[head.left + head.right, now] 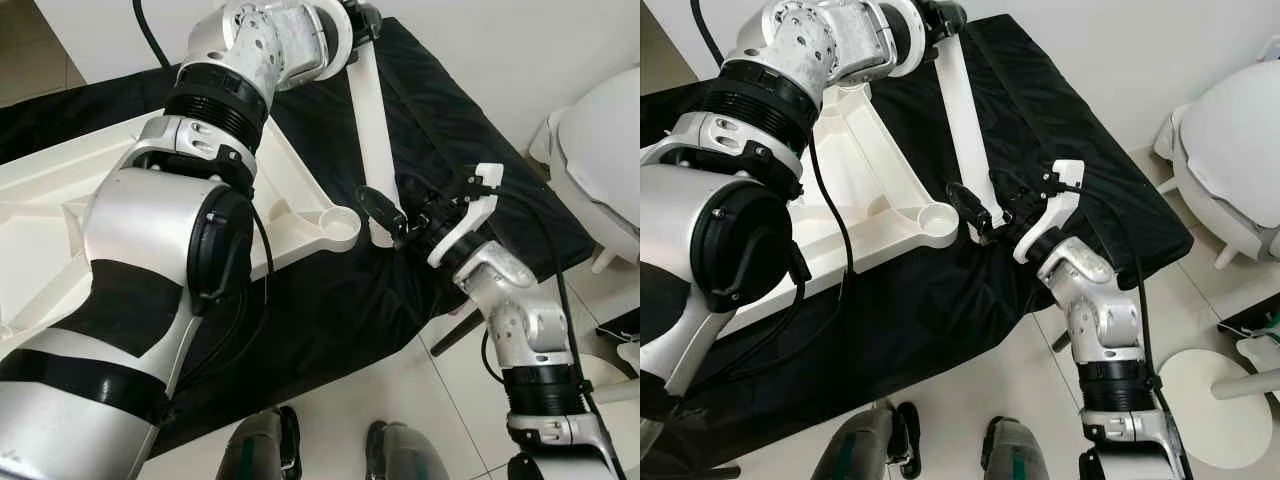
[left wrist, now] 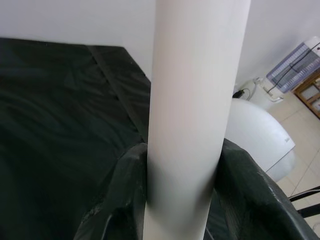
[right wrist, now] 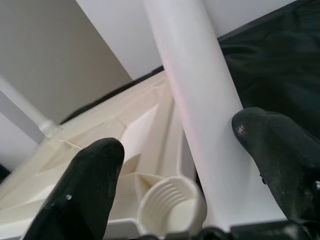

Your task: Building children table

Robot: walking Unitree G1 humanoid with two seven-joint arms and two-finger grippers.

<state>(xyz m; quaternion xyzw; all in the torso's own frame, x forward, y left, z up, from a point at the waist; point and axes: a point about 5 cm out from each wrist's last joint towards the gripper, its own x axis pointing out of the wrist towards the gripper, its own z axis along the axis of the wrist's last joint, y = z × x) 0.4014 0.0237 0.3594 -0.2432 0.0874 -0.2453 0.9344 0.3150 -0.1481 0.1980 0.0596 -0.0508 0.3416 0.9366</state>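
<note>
Filling the left of the head view, my left arm (image 1: 150,250) reaches up across the white tabletop (image 1: 60,210), which lies upside down on a black cloth (image 1: 330,300) in the left half of the frame. At top centre my left gripper (image 1: 358,22) is clamped on the upper end of a white leg (image 1: 372,130); in its wrist view the black fingers (image 2: 125,195) press both sides of the tube. The leg slants down the middle of the frame to the tabletop's corner, just right of the round socket (image 1: 340,225). At centre right my right gripper (image 1: 392,215) straddles the leg's lower end with its fingers (image 3: 280,150) spread: one touches the leg, the other stands apart beside the socket. A white chair (image 1: 610,150) sits at the right edge, and my feet (image 1: 330,450) show at the bottom.
</note>
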